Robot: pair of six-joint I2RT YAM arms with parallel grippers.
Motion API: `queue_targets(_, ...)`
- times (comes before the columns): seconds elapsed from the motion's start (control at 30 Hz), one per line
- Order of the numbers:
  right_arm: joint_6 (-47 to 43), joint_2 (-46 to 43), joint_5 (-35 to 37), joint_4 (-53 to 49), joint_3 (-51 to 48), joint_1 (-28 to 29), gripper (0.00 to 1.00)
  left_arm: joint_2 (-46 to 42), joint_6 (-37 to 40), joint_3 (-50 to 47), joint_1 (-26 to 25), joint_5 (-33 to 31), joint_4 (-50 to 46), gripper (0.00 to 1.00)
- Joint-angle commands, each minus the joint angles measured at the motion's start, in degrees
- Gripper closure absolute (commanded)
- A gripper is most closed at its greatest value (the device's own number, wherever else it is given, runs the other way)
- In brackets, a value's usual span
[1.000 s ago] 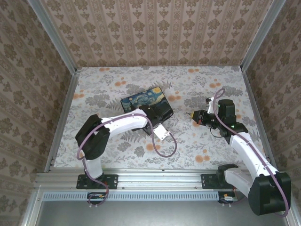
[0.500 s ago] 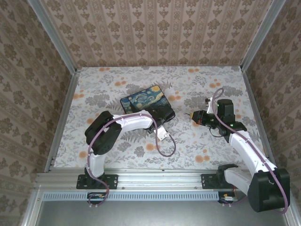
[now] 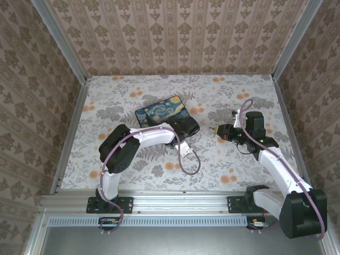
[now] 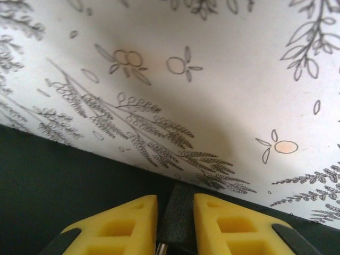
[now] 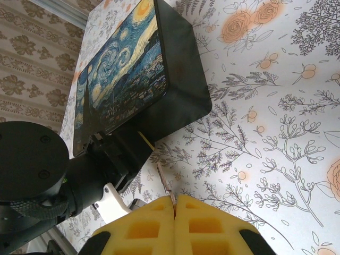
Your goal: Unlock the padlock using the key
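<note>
Two yellow pads of the right pincer [image 5: 174,201] are pressed together with no gap, and the key [image 5: 163,179] is clamped between them. Its thin metal blade sticks out past the fingertips and points towards the near corner of a box [image 5: 127,69]. From above, this pincer [image 3: 219,130] hangs over the right half of the tabletop [image 3: 228,95], aimed leftward, with bare floral cloth between it and the box [image 3: 162,111].

The left pincer [image 4: 175,199] is held narrow. A dark block [image 4: 180,212] fills the slot between its pads and touches both, with a small glint of metal low in the gap. I cannot tell whether this block is the padlock, and no padlock can be made out for certain anywhere else. Beyond the pads a flat dark surface runs to the left, and past its edge lies the pale, flower-printed tabletop [image 4: 223,69].

Seen from above, the left pincer [image 3: 187,129] sits at the box's near right corner, touching or just beside it. The box is black, with a swirling blue and yellow painting on its lid. It lies flat near the middle of the tabletop, turned at a slant. In the right wrist view the left arm's black wrist [image 5: 106,159] crowds the box's lower edge.
</note>
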Motion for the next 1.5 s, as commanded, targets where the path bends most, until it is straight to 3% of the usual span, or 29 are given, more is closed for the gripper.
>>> queue_targets(0.0, -0.7, 0.3, -1.7, 1.1, 1.9, -0.3, 1.0, -1.8, -0.9, 2.5, 0.1, 0.7, -3.5, 0.78)
queue_targets(0.17, -0.8, -0.2, -1.6, 0.7, 1.7, -0.3, 1.0, -3.2, -2.3, 3.6, -0.5, 2.4, -6.0, 0.81)
queue_targets(0.2, -0.8, -0.3, -1.6, 0.7, 1.7, -0.3, 1.0, -3.2, -2.7, 3.8, -0.5, 2.4, -6.4, 0.76)
queue_targets(0.27, -0.8, -0.4, -1.7, 0.6, 1.7, -0.3, 1.0, -3.7, -3.1, 3.3, -0.6, 2.7, -6.2, 0.55)
queue_targets(0.33, -0.7, -0.3, -1.6, 0.9, 1.5, -0.3, 1.0, -3.8, -0.8, 1.3, -1.0, 0.0, -3.9, 0.43)
queue_targets(0.43, -0.2, -0.2, -1.9, 1.8, 1.2, -0.3, 1.0, -1.2, 0.0, 0.6, -1.6, -5.9, -1.7, 0.41)
queue_targets(0.63, -0.3, -0.6, -2.3, 1.9, 1.3, -0.3, 1.0, 2.8, 1.1, 0.8, -1.9, -12.1, 0.6, 0.44)
queue_targets(0.73, -0.1, -0.6, -2.6, 2.2, 1.3, -0.3, 1.0, 4.1, 0.7, 1.5, -2.1, -12.0, 1.2, 0.46)
queue_targets(1.0, -0.1, -0.9, -3.4, 2.4, 1.1, -0.4, 1.0, 8.4, -0.8, 5.0, -1.4, -14.5, -0.6, 0.64)
queue_targets(1.13, -0.1, -1.1, -3.4, 2.5, 0.9, -0.4, 1.0, 8.3, -2.1, 6.0, -1.4, -13.7, -3.1, 0.79)
queue_targets(1.23, 0.0, -0.7, -3.5, 3.0, 0.7, -0.5, 1.0, 7.3, -2.8, 6.2, -1.8, -12.7, -3.8, 0.84)
queue_targets(1.4, 0.3, 0.2, -3.7, 3.7, 0.6, -0.5, 1.0, 3.9, -4.9, 7.5, -3.3, -8.9, -6.3, 0.85)
queue_targets(1.47, 0.4, 0.2, -3.5, 3.7, 0.4, -0.5, 1.0, 1.5, -7.1, 8.3, -4.0, -6.2, -6.8, 0.8)
